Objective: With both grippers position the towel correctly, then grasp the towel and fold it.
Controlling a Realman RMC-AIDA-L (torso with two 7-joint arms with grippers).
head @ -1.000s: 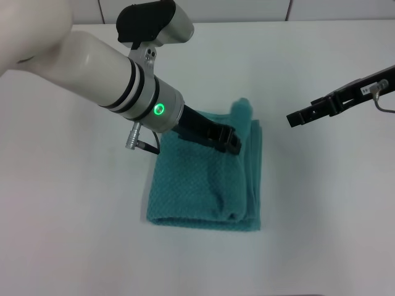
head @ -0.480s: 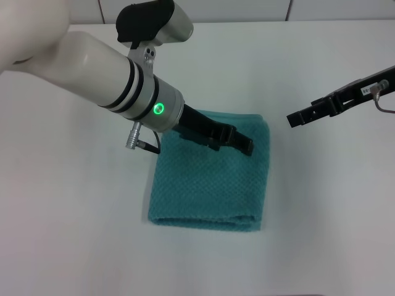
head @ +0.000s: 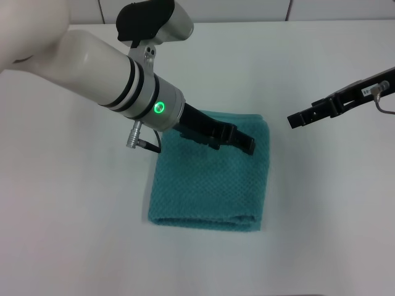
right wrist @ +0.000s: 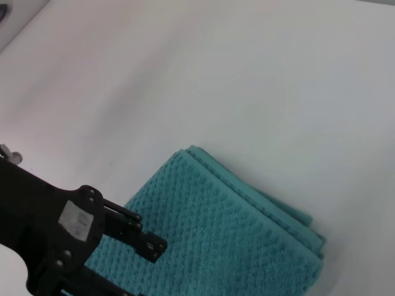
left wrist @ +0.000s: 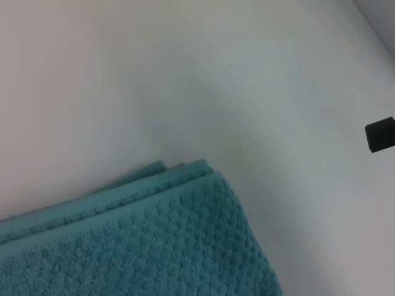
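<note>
Fingers of the left gripper, wide apart, have released the teal waffle-weave towel, now lying flat, folded beneath them.

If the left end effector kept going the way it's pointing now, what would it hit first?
Most likely the towel. The left end effector slants down and rightward over the towel's far right part, so it would probably press into the cloth near that edge, though its height above is unclear.

Counter: plain white, smooth surface. One item lies directly on it: teal-green waffle-weave towel, folded into near-square stack, flat on counter near centre of head view. Layered edges visible at far corner in left wrist view; rounded fold along side nearest robot. Pale wall line runs behind counter's far edge.
</note>
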